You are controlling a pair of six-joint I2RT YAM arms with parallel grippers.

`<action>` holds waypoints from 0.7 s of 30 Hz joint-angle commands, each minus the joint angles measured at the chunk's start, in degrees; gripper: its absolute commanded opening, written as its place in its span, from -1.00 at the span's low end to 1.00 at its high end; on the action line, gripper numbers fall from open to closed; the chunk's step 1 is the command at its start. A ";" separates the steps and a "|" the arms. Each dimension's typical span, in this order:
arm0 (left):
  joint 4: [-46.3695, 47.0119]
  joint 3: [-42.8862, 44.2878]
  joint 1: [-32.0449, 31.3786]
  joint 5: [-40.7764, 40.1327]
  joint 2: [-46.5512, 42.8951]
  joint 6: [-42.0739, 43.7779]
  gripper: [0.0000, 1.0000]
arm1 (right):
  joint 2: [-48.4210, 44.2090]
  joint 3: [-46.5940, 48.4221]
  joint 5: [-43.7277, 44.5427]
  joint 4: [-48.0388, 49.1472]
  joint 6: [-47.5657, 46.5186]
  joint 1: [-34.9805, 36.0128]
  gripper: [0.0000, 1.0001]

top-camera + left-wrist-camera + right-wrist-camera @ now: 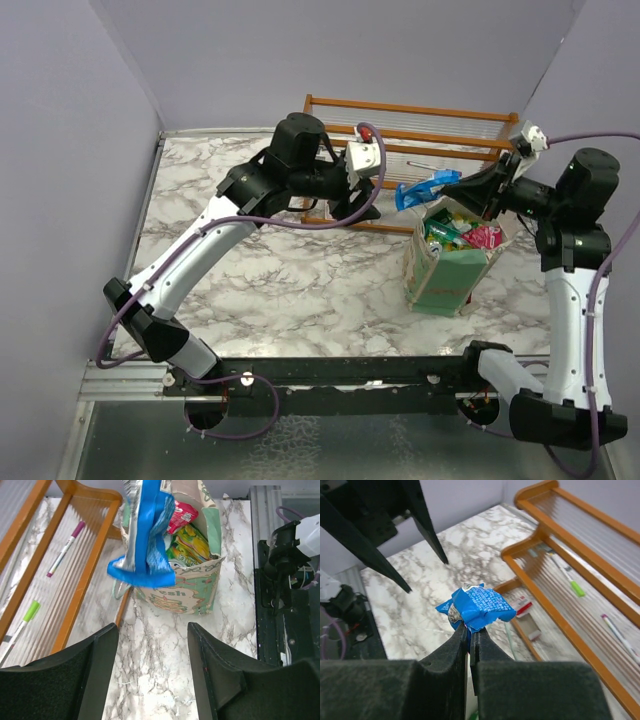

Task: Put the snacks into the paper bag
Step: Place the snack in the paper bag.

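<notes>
The pale-green paper bag [447,282] stands upright at the right of the marble table, with green-and-yellow and red-pink packets [460,233] inside. My right gripper [462,186] is shut on a blue bar wrapper [425,189] and holds it in the air just above the bag's far-left rim. The wrapper shows crumpled at the fingertips in the right wrist view [477,609] and hanging over the bag [195,592] in the left wrist view [145,540]. My left gripper [372,203] is open and empty, hovering left of the bag over the rack's front rail.
A brown wooden slatted rack [410,130] stands at the back, holding pens [64,550]. Purple-grey walls close in at left, back and right. A black rail [330,375] runs along the near edge.
</notes>
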 commanded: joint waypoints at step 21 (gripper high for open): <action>2.84 -6.61 13.82 -8.11 -10.49 -2.40 0.81 | -10.95 2.75 34.25 -27.34 -29.90 -11.47 -0.97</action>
